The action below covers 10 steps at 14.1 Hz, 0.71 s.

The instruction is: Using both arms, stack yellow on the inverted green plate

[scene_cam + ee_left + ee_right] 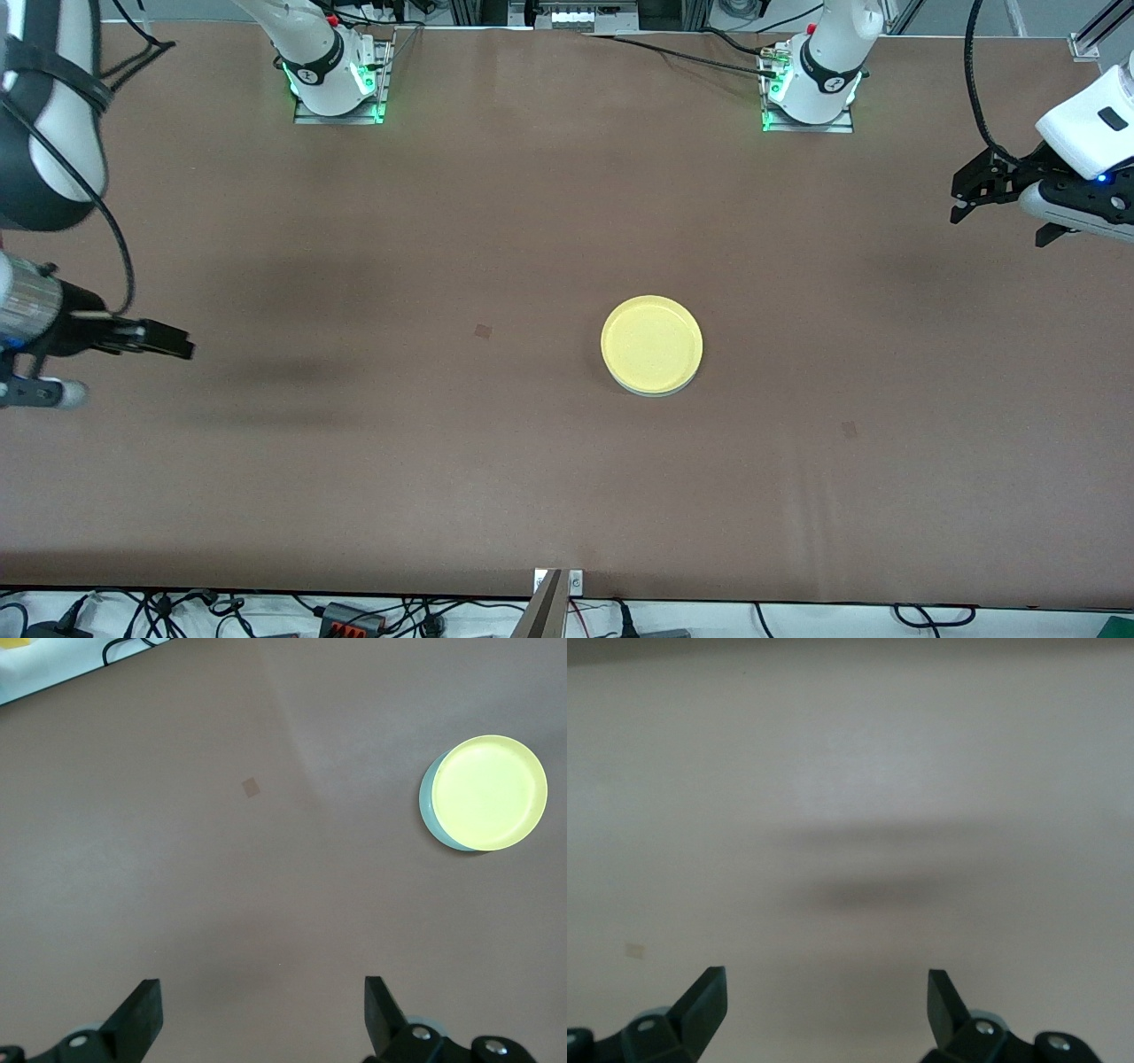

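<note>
Brown table (443,221): a plain surface carrying 1 stack of 2 plates and 2 small darker square marks. Left arm (1094,124) and right arm (49,115): each is at its own end of the table, raised above bare surface. Yellow plate (652,344): rests on top of the green plate (428,806), of which only a thin pale crescent shows at the rim; the stack lies near the table's middle, well apart from both grippers and closer to the left one. Left gripper (961,197): fingers apart, holding nothing, with the stack in its wrist view. Right gripper (173,341): fingers apart, holding nothing, over bare table with only its shadow below.
</note>
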{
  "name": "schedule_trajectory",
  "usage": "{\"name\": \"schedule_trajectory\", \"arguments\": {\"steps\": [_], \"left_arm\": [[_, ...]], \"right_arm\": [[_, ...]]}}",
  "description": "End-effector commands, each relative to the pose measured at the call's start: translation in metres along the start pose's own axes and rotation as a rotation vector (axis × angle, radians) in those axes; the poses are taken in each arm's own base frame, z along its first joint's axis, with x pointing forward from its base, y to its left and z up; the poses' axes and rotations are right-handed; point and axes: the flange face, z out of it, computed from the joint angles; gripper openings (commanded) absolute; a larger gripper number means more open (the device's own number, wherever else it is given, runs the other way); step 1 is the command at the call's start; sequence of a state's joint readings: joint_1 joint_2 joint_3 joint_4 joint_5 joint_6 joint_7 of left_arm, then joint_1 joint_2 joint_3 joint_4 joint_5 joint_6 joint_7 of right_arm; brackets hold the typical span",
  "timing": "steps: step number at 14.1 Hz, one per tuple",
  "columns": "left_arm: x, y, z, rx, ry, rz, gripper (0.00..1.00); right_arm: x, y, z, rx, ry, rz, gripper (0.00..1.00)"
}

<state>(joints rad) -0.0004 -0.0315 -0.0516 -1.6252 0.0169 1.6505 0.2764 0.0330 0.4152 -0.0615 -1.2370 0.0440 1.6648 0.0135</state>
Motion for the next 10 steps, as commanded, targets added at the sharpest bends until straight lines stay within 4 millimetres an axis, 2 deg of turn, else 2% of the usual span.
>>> {"name": "schedule_trajectory", "arguments": {"steps": [1, 5, 8, 10], "left_arm": [[0.003, 0.000, -0.006, -0.022, 0.003, 0.020, 1.00], [0.003, 0.000, -0.006, -0.022, 0.003, 0.017, 1.00], [0.003, 0.000, -0.006, -0.022, 0.003, 0.017, 1.00], [0.003, 0.000, -0.006, -0.022, 0.003, 0.015, 1.00]], "right_arm": [[-0.032, 0.020, -0.019, -0.012, 0.019, -0.043, 1.00], [-0.058, 0.030, -0.050, -0.010, -0.005, -0.018, 1.00], [-0.064, 0.031, -0.050, -0.010, -0.037, -0.016, 1.00], [-0.076, 0.031, -0.046, -0.027, -0.044, -0.018, 1.00]]}}
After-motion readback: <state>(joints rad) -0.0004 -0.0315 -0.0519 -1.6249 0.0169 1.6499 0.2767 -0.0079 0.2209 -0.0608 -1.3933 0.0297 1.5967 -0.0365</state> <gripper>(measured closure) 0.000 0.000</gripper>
